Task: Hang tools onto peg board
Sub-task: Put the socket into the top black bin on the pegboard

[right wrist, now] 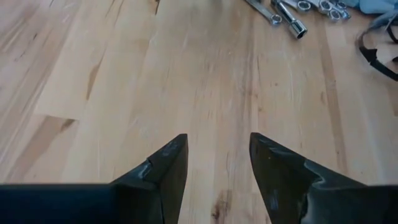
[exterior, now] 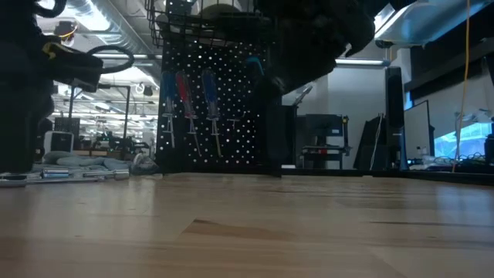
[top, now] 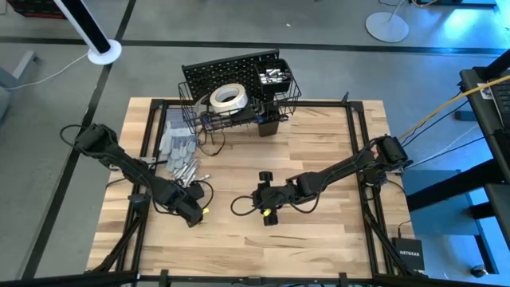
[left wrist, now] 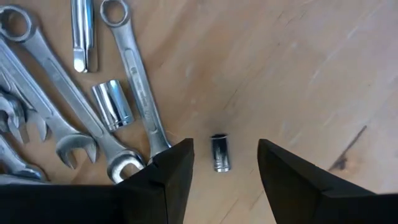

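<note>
We see left gripper (left wrist: 225,163) low over surface (top: 319,151), jaws apart astride small dark socket (left wrist: 219,152) beside wrenches (left wrist: 74,118), gripping nothing. Right gripper (right wrist: 214,158) jaws apart, empty.

A robotics lab or workshop: a pale wooden plank table (top: 319,151) on grey concrete floor, exposed silver ceiling ducts (exterior: 116,31) at upper left, lit computer monitors (exterior: 463,143) at right, a black perforated peg board (exterior: 216,100) centre.

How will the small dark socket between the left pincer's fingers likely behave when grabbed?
The small socket is a smooth metal cylinder lying on its side on the table, so it probably rolls if nudged. Likely rigid, slippery and dense. The open left pincer straddles it.
</note>
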Controlling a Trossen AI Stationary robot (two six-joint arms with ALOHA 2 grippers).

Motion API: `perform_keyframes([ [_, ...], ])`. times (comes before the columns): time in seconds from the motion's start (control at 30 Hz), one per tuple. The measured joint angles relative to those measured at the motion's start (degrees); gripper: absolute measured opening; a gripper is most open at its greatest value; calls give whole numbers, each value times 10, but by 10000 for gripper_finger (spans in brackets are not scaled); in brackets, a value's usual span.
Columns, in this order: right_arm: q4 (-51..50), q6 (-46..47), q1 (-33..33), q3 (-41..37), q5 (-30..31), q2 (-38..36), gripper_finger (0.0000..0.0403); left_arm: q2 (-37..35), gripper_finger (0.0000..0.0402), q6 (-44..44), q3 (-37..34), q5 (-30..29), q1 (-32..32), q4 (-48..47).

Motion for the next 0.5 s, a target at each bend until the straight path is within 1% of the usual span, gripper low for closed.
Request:
perform_keyframes([
  [0.33,0,-1,0,0,0,2,176,29,147,-14,-26,14,0,33],
  [0.43,2,-1,0,0,1,2,176,31,126,-3,-26,14,0,39],
  [0.5,1,-1,0,0,5,2,176,30,101,5,-27,13,0,42],
])
